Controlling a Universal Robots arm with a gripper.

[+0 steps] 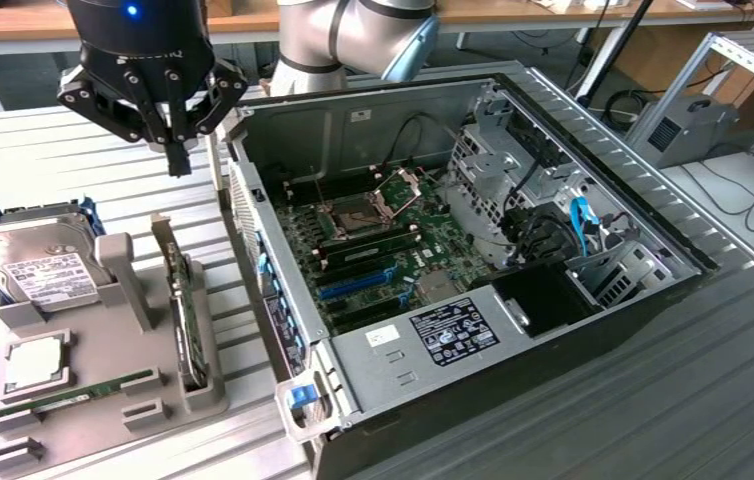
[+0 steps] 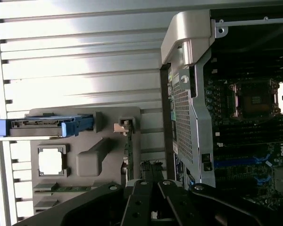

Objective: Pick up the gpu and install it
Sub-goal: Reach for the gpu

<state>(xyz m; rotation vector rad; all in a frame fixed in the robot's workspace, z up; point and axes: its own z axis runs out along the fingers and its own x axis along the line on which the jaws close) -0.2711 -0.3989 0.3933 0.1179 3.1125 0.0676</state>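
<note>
GPU [image 1: 188, 310] pickup is pending: beside the case [image 1: 391, 370], the tray [image 1: 97, 400] holds it upright on edge. The gripper [image 1: 177, 150] hovers nearby, closed and empty; grasping calls for opened jaws aligned over the card's top edge.

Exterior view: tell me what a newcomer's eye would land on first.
The open computer case takes up the middle, its motherboard laid bare. By the case's far corner, toward the exterior view's left, hangs the black gripper, shut and empty. Below the gripper in that view, the gpu stands on edge in a grey holder beside the case, with a hard drive in the same holder.
</note>
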